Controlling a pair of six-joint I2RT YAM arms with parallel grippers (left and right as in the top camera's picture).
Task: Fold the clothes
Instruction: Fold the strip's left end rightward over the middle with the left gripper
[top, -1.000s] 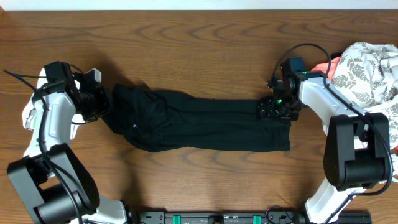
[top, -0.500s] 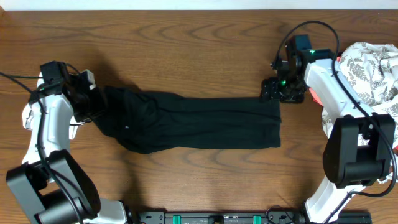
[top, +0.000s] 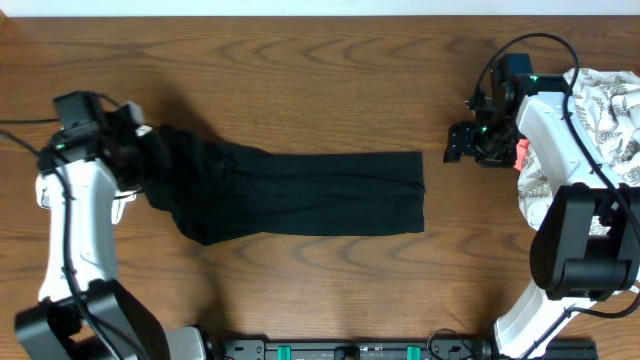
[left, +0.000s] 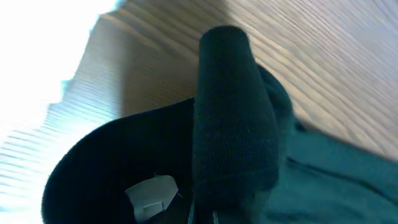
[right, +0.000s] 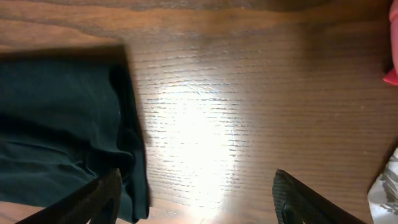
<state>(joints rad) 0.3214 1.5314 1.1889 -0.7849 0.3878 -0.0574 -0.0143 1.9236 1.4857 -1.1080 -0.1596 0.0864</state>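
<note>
One of the clothes, a long black garment (top: 300, 195), lies stretched left to right across the wooden table. My left gripper (top: 138, 150) is shut on its bunched left end. In the left wrist view a raised roll of black fabric (left: 233, 112) rises above the gripper (left: 204, 218), beside a white tag (left: 152, 191). My right gripper (top: 463, 150) hangs open just past the garment's right edge, touching nothing. In the right wrist view that gripper (right: 199, 205) has bare wood between its fingers, and the garment's edge (right: 62, 124) lies to the left.
A heap of white leaf-patterned cloth (top: 600, 110) sits at the right edge of the table, behind my right arm. A red item (top: 520, 152) peeks out beside it, and the red item (right: 392, 76) also shows in the right wrist view. The table's far edge (top: 300, 12) runs along the top.
My left gripper has pulled the garment leftwards, and its right edge has slid left with it. My right gripper, still open, has moved off the garment's right end, back and to the right.
</note>
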